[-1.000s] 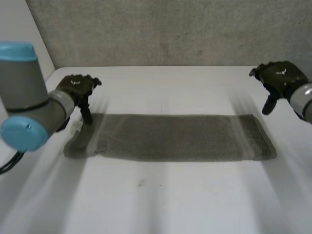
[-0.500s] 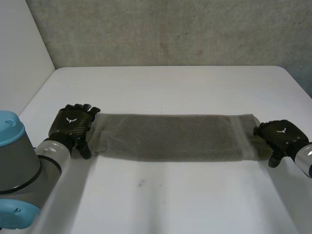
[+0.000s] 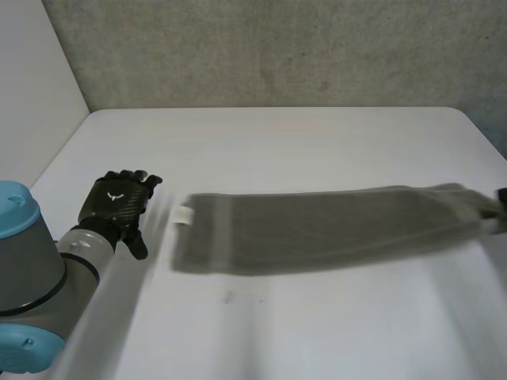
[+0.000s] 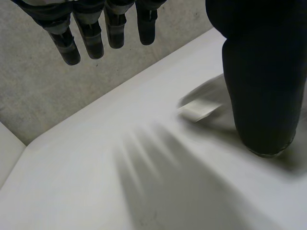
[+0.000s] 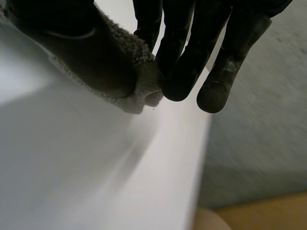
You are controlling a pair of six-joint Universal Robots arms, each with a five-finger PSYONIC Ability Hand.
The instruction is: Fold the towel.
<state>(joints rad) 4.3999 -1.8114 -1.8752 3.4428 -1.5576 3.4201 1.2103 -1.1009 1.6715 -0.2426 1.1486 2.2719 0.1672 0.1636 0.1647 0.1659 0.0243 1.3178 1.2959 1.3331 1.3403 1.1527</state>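
Note:
The grey towel (image 3: 317, 229) lies as a long strip across the white table (image 3: 277, 134), and a white label (image 3: 184, 215) shows at its left end. My left hand (image 3: 117, 202) is held open above the table just left of that end, apart from the cloth. In the left wrist view its fingers (image 4: 91, 38) are straight, and the towel's labelled corner (image 4: 199, 108) lies beside the thumb. My right hand (image 3: 503, 195) is at the towel's right end, by the table's right side. In the right wrist view its thumb and fingers (image 5: 182, 72) pinch the towel's edge (image 5: 144, 79).
A grey wall (image 3: 277, 47) stands behind the table and a white panel (image 3: 32, 95) at its left. The table's right edge (image 5: 204, 143) runs just past my right hand, with a drop to the floor beyond it.
My right hand has closed on the towel's right end and drawn it to the right. The towel's left end has slid away from my left hand, which has also moved.

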